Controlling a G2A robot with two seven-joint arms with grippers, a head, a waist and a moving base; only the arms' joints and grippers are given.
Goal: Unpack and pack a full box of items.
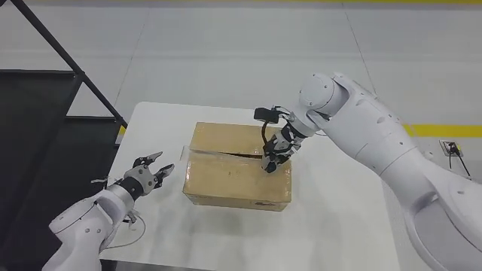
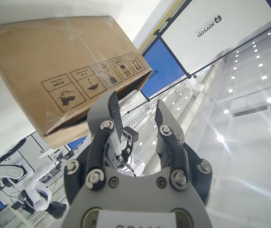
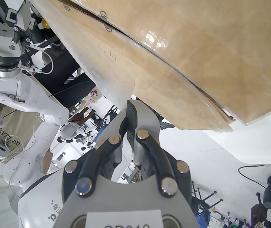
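Observation:
A closed brown cardboard box (image 1: 237,173) sits in the middle of the white table (image 1: 339,218); its top flaps meet at a slightly parted seam (image 3: 149,48). Over the right part of the box top, my right gripper (image 1: 269,164) is shut on a strip of clear tape (image 3: 107,77) that hangs loose from the seam and runs down between the fingers (image 3: 131,119). My left gripper (image 1: 156,167) hovers just left of the box, open and holding nothing. In its wrist view, the box side with printed handling symbols (image 2: 62,60) lies just beyond the fingertips (image 2: 113,100).
A black metal frame (image 1: 53,83) with dark panels stands left of the table. The table's left edge lies close to the left arm. Bare tabletop lies to the right of the box and in front of it.

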